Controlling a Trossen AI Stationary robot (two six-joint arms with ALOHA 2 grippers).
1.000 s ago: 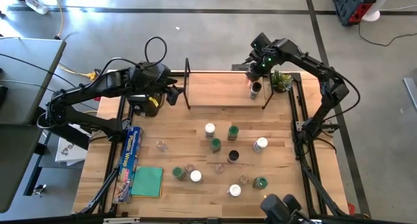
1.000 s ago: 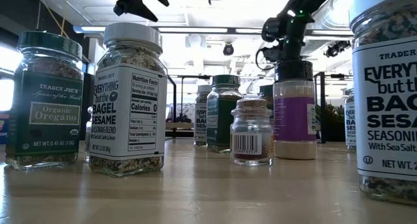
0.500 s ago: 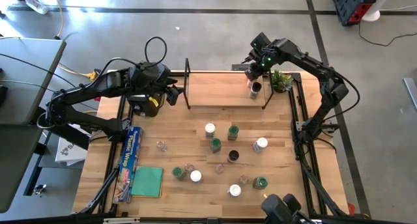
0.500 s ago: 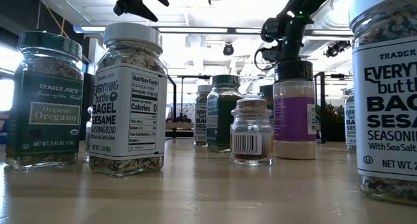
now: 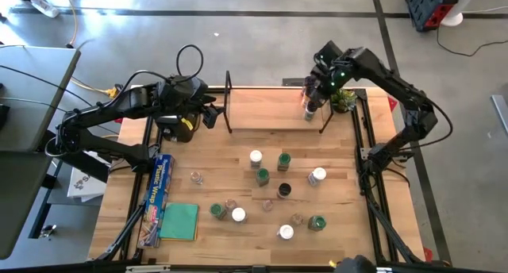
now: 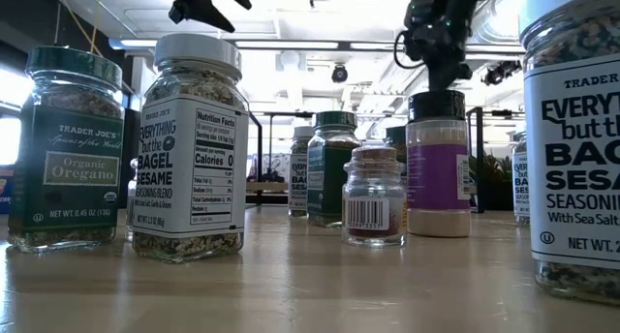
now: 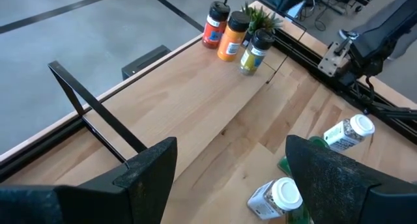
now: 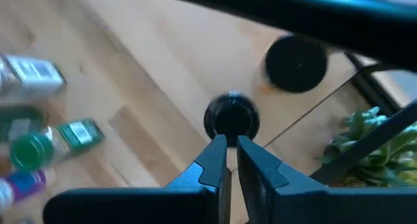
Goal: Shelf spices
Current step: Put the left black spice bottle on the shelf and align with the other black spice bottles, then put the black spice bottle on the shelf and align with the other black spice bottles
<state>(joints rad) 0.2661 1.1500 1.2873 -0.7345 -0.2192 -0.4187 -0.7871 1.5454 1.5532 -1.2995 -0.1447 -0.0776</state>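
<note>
The right gripper (image 5: 310, 99), closed and empty, hangs above the dark-lid jar (image 5: 310, 109) on the shelf (image 5: 262, 108). The left gripper (image 5: 213, 115) waits wide open beside the shelf.

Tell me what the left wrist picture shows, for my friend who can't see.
A wooden shelf holds three jars at its far end beside a small plant. The left pincer hangs open over the shelf's near end, holding nothing, and more jars stand on the table beyond.
</note>
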